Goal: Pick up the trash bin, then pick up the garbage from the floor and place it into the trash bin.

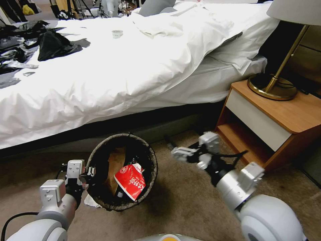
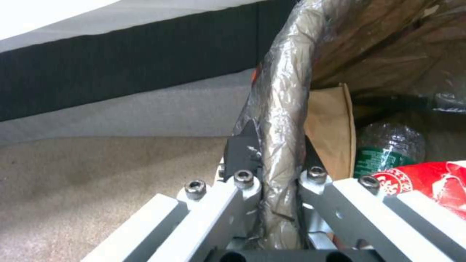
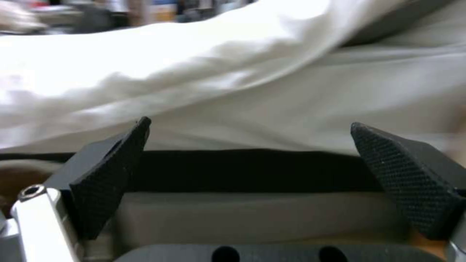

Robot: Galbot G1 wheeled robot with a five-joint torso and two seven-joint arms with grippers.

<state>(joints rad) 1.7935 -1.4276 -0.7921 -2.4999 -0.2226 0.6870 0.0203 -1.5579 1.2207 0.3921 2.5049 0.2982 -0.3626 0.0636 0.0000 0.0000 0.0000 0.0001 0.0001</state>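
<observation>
Left gripper (image 1: 89,174) clamped on the near-left rim of the bin (image 1: 152,157), one finger (image 2: 241,153) outside the bag-wrapped edge, the other inside; jaws narrow, pinching the rim (image 2: 281,109) tight between them. Bin on or just above the carpet (image 1: 187,201) beside the bed (image 1: 117,73), tilted toward the camera, mouth open. Inside: red carton (image 1: 131,180), brown paper (image 2: 332,131), green bottle (image 2: 383,153). White tissue (image 1: 91,201) on the carpet just beside the bin's left base, below the left gripper. Right gripper (image 1: 169,142) held in the air to the right of the bin, between it and the nightstand (image 1: 284,117), pointed at the bed's side; pads (image 3: 109,178) spread wide, nothing between them, touching nothing.
</observation>
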